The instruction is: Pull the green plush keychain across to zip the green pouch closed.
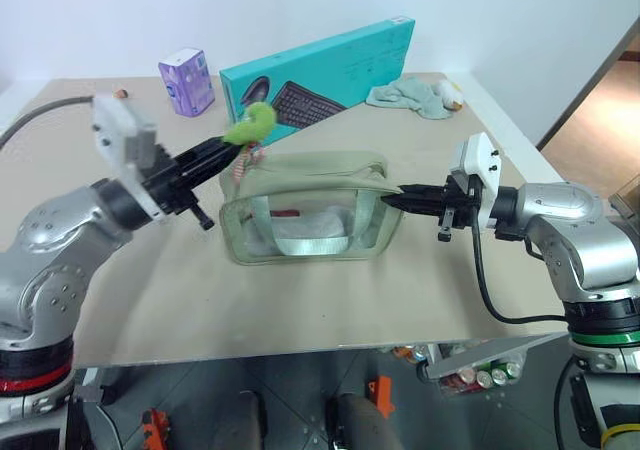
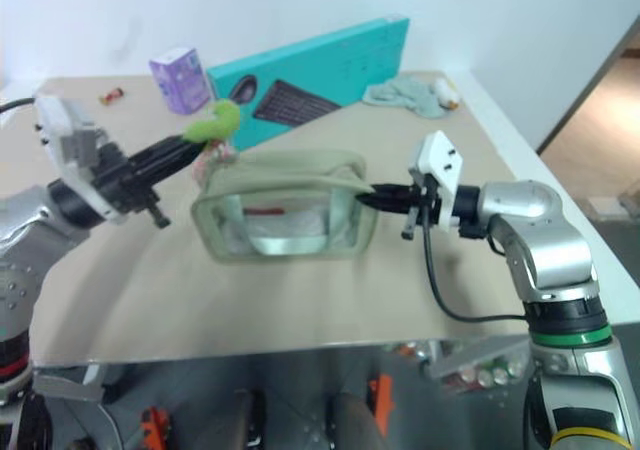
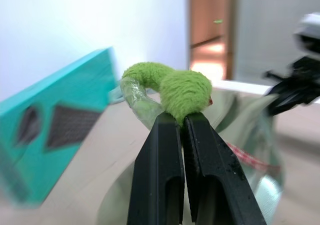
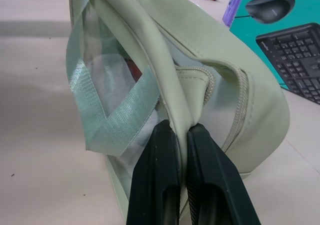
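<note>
Standing mid-bench (image 1: 150, 300): green pouch (image 1: 310, 210). Right claw (image 1: 400, 199) clamped on its top rim at one end, likely bracing against the zip pull. Left claw (image 1: 235, 146) pinching green plush keychain (image 1: 250, 123) above pouch's opposite end. Behind pouch: keyboard box (image 1: 320, 70).

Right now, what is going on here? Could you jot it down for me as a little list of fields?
Surface: tan table
Main item: green pouch, clear-sided, mid-table
Left gripper: shut on the green plush keychain at the pouch's left end
Right gripper: shut on the pouch's top rim at its right end
Behind the pouch: teal keyboard box, purple carton, pale cloth
Zip: cannot tell how far it is closed
</note>
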